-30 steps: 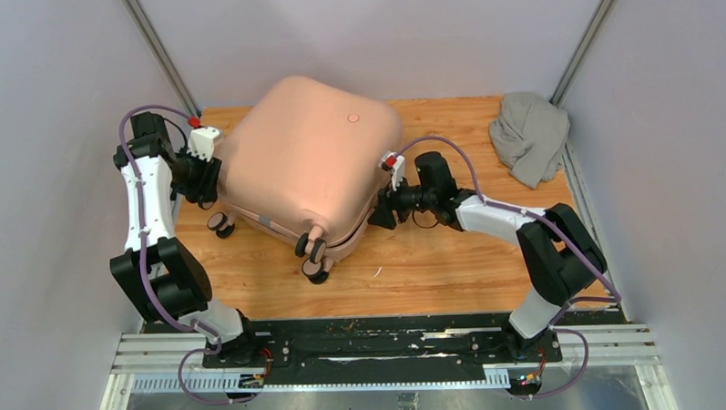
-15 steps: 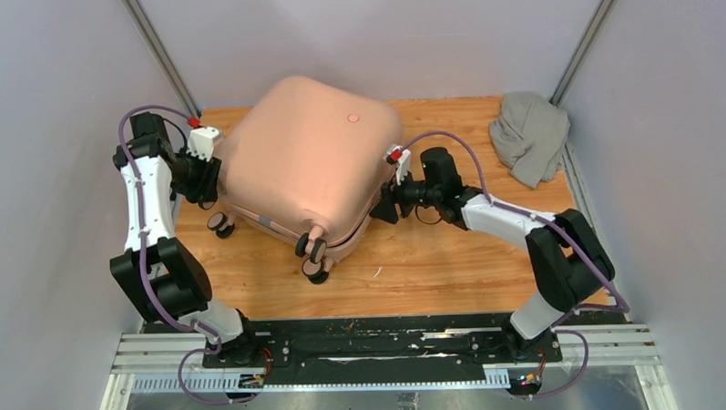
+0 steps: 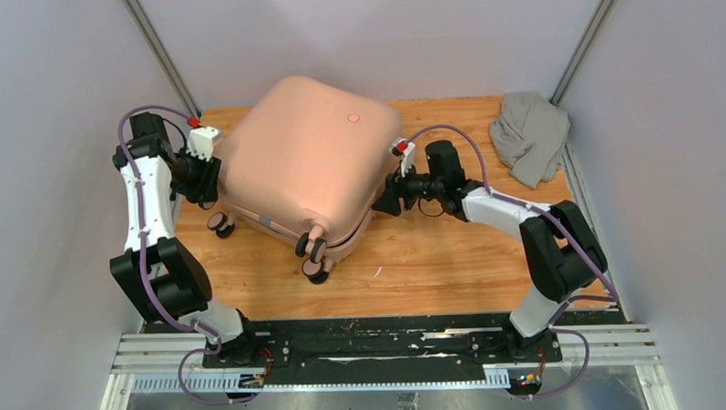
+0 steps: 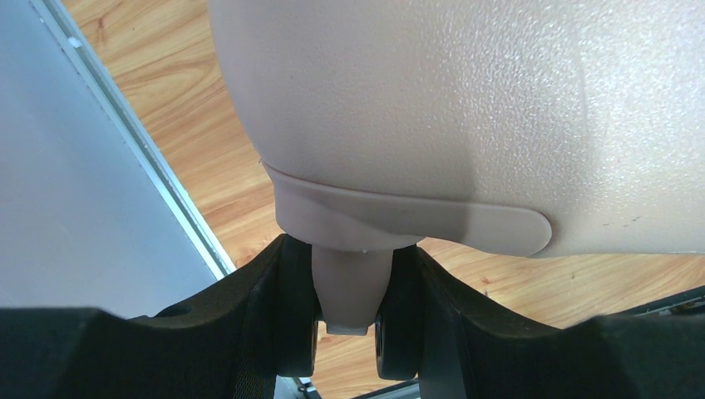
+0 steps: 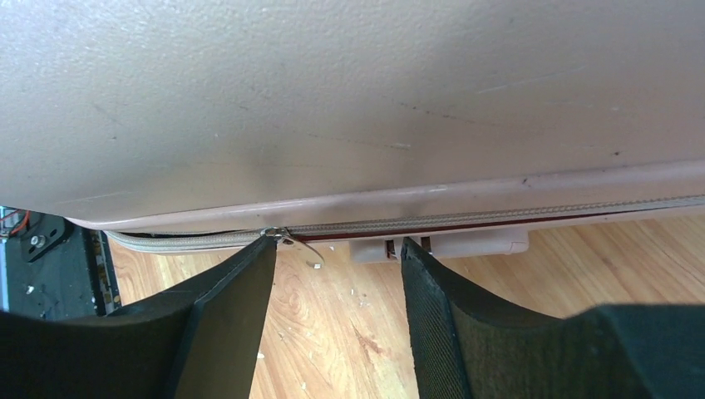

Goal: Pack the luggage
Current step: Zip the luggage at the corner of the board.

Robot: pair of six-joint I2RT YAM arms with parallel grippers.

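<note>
While the pale pink hard-shell suitcase (image 3: 308, 161) lies askew, halves together, at the upper middle of the tabletop (image 3: 434, 266) in the overhead view, the left claw (image 3: 214, 174) meets its left edge and the right claw (image 3: 380, 204) its right edge. A grey cloth (image 3: 529, 144) sits at upper right, well apart.

In the left wrist view, that claw is clamped on the pink mount of one of the shell's wheels.

In the right wrist view, the fingers (image 5: 229, 316) stand apart and grip nothing, one tip at the zip slider (image 5: 278, 235) on the seam.

The shell looks stiff, smooth and bulky, probably slippery. The wheel mount and slider seem the surest holds.
</note>
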